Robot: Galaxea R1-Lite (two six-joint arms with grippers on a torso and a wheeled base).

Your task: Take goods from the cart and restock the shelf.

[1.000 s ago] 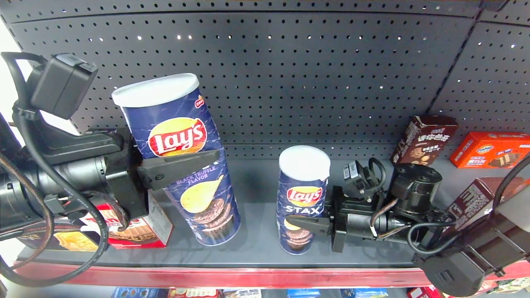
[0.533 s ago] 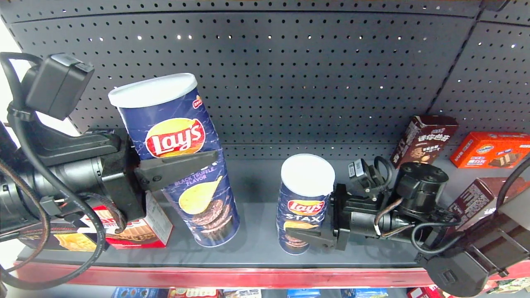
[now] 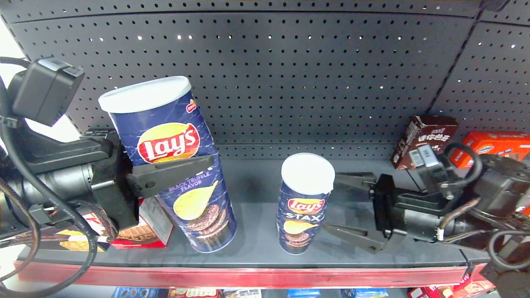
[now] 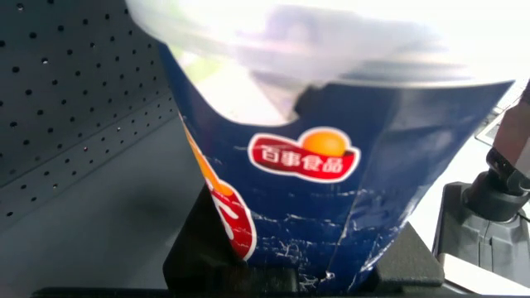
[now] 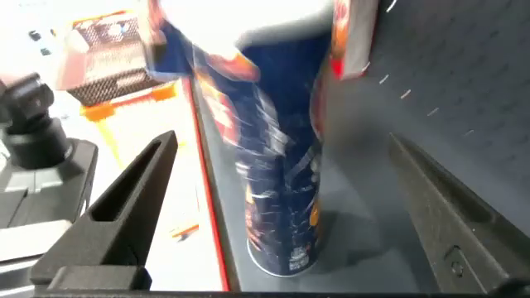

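Shelf deck (image 3: 256, 248): small can (image 3: 305, 207) just beside spread right claw (image 3: 331, 203); tall can (image 3: 165, 136) clamped in left claw (image 3: 186, 165).

Left gripper (image 3: 184, 159) clamps the tall can (image 3: 165, 140) — right gripper (image 3: 334, 203) level, jaws spread wide.

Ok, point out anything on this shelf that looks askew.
The tall chip can, clamped in the left gripper, is tilted, its lid leaning toward the robot's left, not square on the shelf. The short can stands upright, clear of the open right gripper.
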